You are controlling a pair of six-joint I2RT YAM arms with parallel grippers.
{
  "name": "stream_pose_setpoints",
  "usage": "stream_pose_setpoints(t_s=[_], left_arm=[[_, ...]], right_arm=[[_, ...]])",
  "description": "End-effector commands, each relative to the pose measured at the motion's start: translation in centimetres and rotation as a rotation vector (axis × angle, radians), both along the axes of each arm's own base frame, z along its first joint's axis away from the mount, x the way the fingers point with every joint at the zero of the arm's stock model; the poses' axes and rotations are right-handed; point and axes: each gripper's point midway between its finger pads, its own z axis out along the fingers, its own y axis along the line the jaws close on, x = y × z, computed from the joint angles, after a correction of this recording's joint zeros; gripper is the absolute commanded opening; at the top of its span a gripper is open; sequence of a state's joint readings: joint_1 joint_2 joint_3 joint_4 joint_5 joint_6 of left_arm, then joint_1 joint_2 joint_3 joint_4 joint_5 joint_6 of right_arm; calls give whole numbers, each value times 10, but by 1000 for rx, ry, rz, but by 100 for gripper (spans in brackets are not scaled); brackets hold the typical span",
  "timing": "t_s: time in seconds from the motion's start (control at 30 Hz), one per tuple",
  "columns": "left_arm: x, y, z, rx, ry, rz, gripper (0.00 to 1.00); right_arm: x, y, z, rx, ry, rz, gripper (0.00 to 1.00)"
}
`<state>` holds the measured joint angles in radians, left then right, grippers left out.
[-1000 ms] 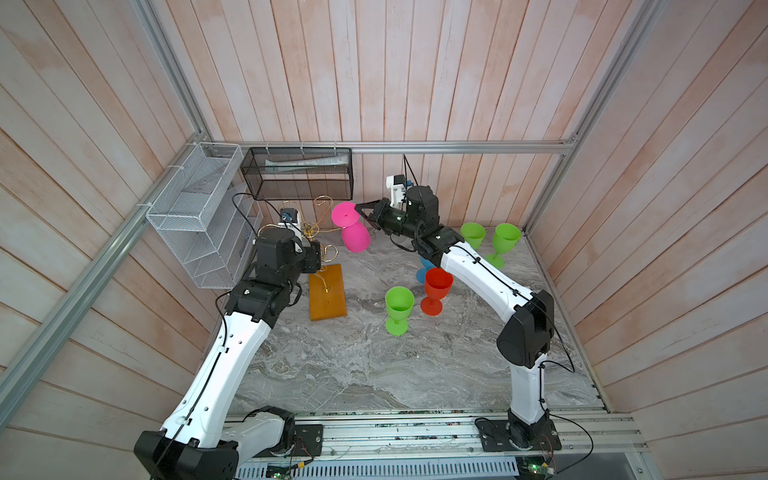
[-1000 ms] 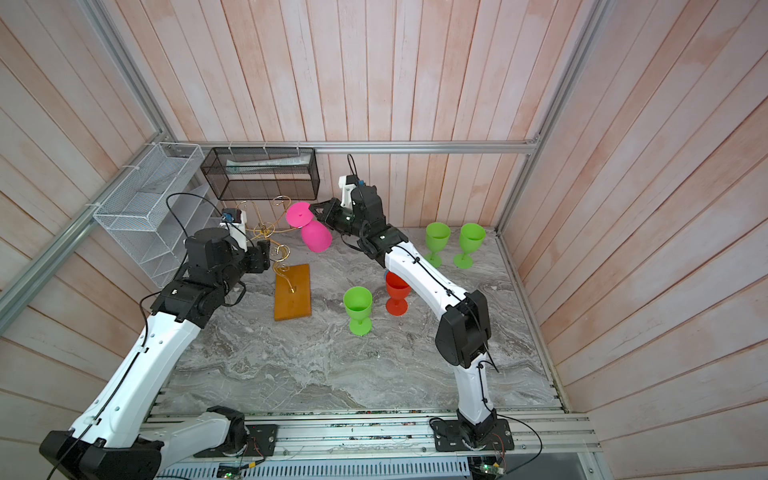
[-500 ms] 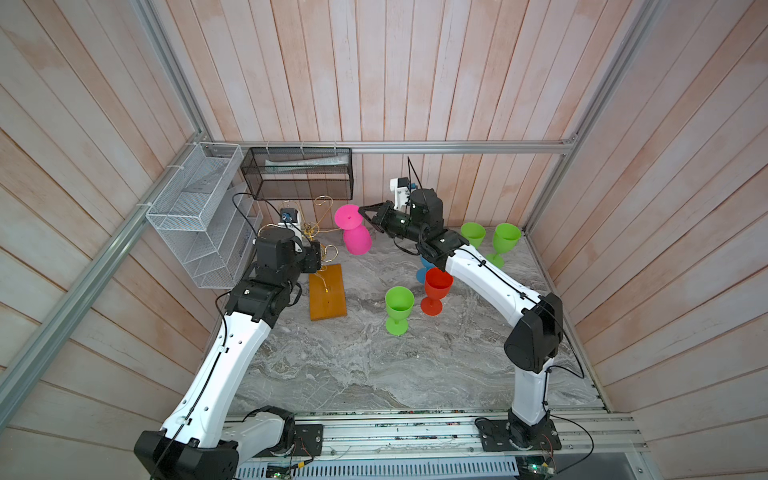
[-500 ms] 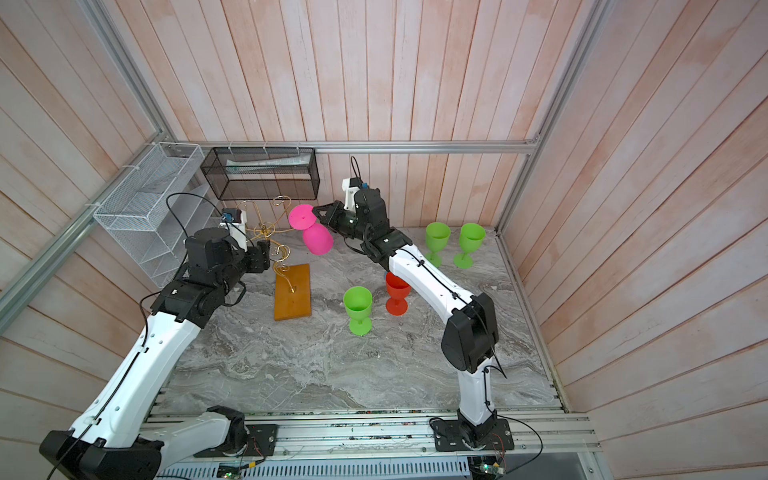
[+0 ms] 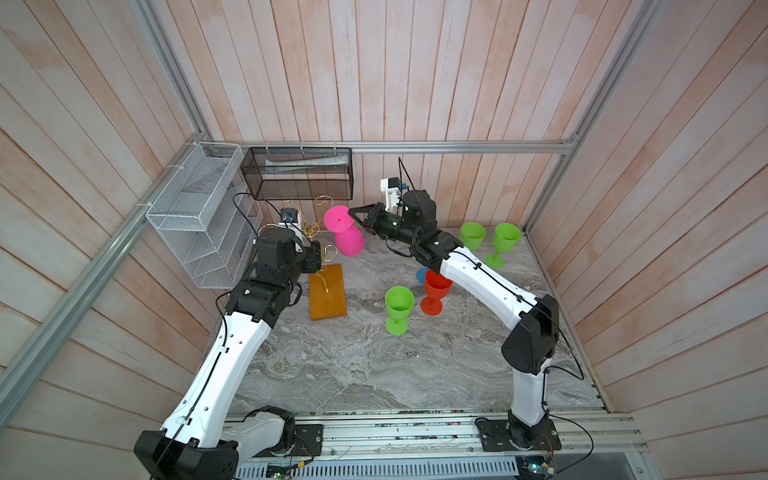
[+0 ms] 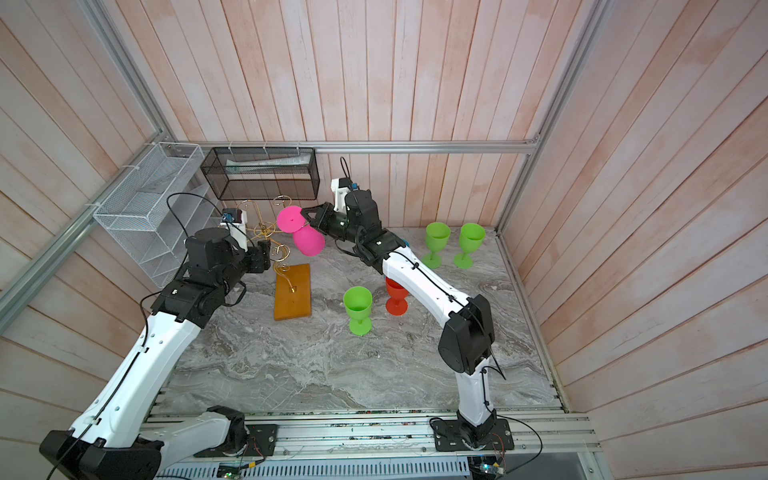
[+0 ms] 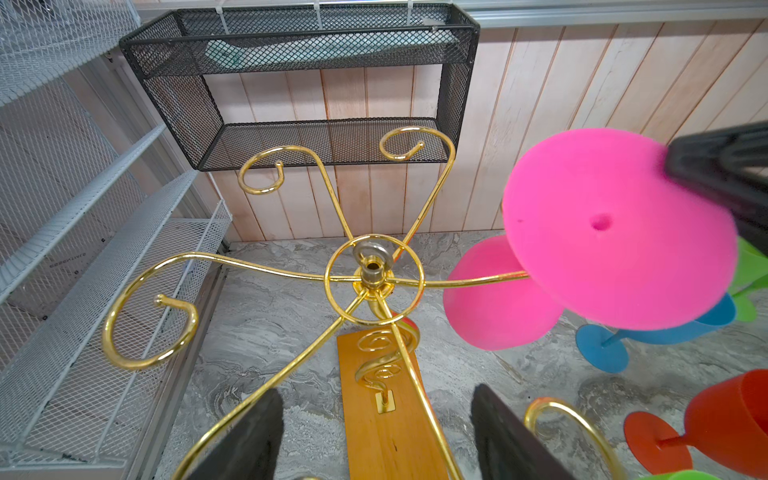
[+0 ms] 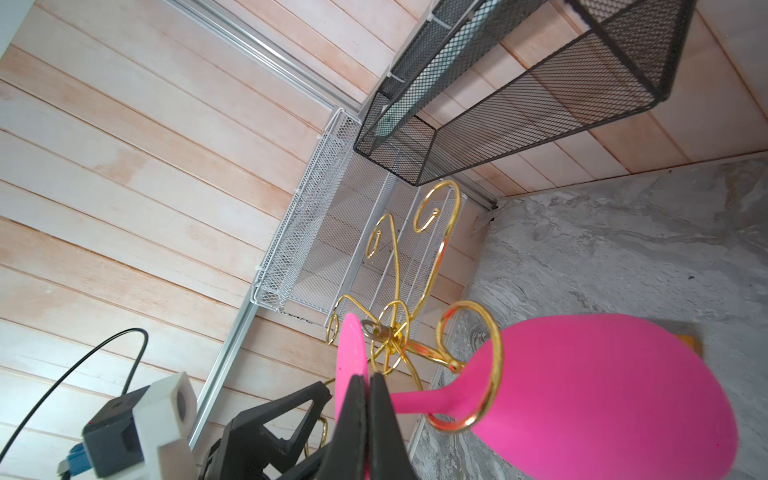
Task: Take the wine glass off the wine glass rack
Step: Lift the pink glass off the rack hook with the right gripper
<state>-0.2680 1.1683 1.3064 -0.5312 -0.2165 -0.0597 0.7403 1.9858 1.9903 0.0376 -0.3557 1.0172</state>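
The pink wine glass (image 5: 350, 244) hangs upside down from the gold wine glass rack (image 5: 328, 293), which stands on a brown wooden base. In the right wrist view its stem (image 8: 419, 401) runs through a gold scroll ring (image 8: 494, 365). My right gripper (image 8: 368, 378) is shut on the rim of the glass's round foot (image 6: 291, 219). My left gripper (image 7: 378, 392) is open beside the rack's hub (image 7: 372, 274), with a gold arm wire passing between its fingers and nothing held. In both top views the left gripper (image 6: 264, 257) sits just left of the rack's stem.
A white wire shelf (image 5: 195, 212) and a black mesh basket (image 5: 297, 174) hang on the walls right behind the rack. On the marble floor stand green glasses (image 5: 399, 305) (image 5: 473, 235) (image 5: 505, 241), a red glass (image 5: 436, 286) and a blue glass (image 7: 602, 349).
The right arm's elbow has drifted slightly to the right; the pink glass stays at the rack's arm in the same grip. The left arm has not moved.
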Motion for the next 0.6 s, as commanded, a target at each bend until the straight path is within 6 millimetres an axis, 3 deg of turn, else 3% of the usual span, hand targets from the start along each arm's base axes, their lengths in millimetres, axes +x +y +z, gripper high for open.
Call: stream_pose_setpoints(t_s=[0.0,0.37,0.57], left_arm=[[-5,0,-3,7,4,-6,73],[-7,-2,-3,8,5,-13,73],[-7,-2,-3,14,4,-12,73]], right_arm=[[4,12,4,-1,-22,12,0],[36,34,5,-2,-24,-8,0],[56,20,13,19,-42,-70,0]])
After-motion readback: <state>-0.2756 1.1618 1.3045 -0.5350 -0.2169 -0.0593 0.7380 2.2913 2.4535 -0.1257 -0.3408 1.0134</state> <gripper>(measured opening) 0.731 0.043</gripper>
